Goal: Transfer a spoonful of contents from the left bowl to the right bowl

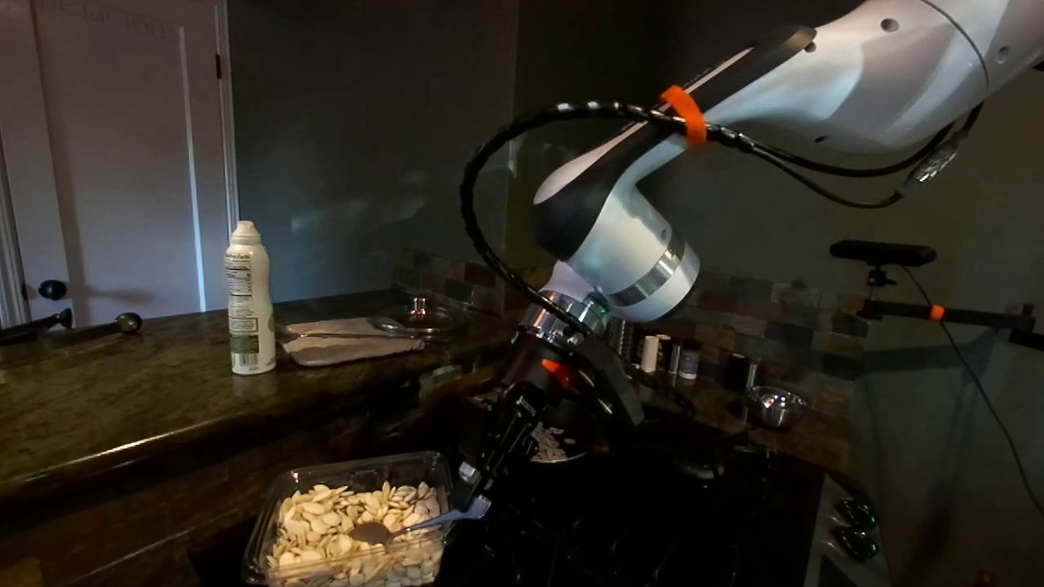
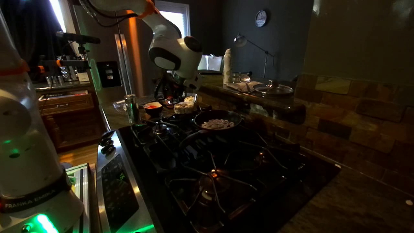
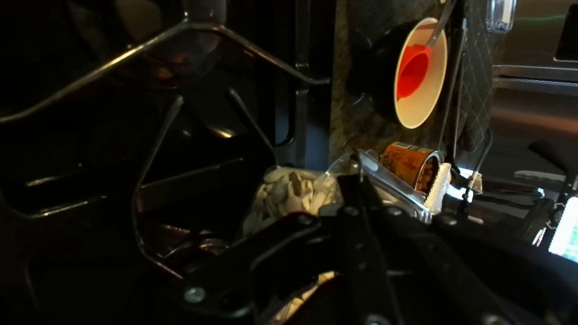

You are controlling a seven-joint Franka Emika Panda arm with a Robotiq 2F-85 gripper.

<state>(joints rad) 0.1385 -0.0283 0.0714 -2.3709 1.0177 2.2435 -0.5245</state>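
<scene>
Jaws partly hide seed tub [image 3: 289, 189]; bowl [image 3: 419, 110], orange can [image 3: 403, 164] nearby.

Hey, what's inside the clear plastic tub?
The tub holds pale, flat seeds, with the head of a spoon lying among them. The seeds cover the tub's floor, so anything buried underneath can't be seen.

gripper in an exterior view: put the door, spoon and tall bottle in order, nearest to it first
1. Spoon: right at the gripper, its head on the seeds.
2. Tall bottle: on the counter, toward the picture's left.
3. Door: at the picture's far left, behind the counter.
</scene>
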